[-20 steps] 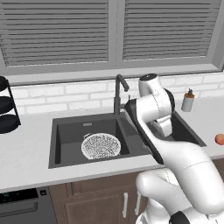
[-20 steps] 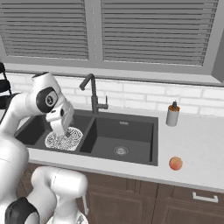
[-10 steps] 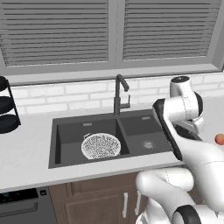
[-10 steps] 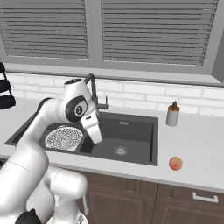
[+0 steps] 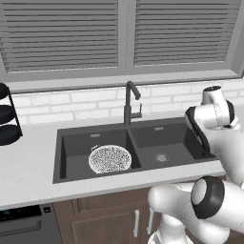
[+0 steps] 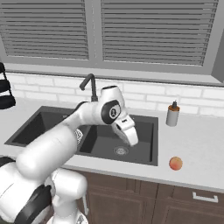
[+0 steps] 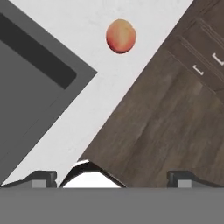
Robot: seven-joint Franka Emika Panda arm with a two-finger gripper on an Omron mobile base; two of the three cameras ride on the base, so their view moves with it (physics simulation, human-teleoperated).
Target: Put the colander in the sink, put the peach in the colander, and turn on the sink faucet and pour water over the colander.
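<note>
The white speckled colander (image 5: 110, 158) lies in the left basin of the dark grey sink (image 5: 176, 136); in the right base view the arm hides all but its edge (image 6: 79, 135). The peach (image 6: 176, 163) rests on the counter to the right of the sink, near the front edge. My gripper (image 6: 131, 138) hangs over the right basin, pointing down and toward the peach. In the hand view its fingertips (image 7: 43, 176) stand wide apart, open and empty, with the peach (image 7: 121, 36) ahead. The faucet (image 5: 129, 102) stands behind the divider, and no water shows.
A soap bottle (image 6: 173, 114) stands on the counter behind the peach. A black tiered rack (image 5: 7, 116) sits at the far left. Dark wooden cabinet fronts (image 7: 175, 109) drop below the counter edge. Brick backsplash and window blinds close off the back.
The arm has swung from above the colander in the left basin rightward across the sink to the right basin. The colander and peach have stayed put.
</note>
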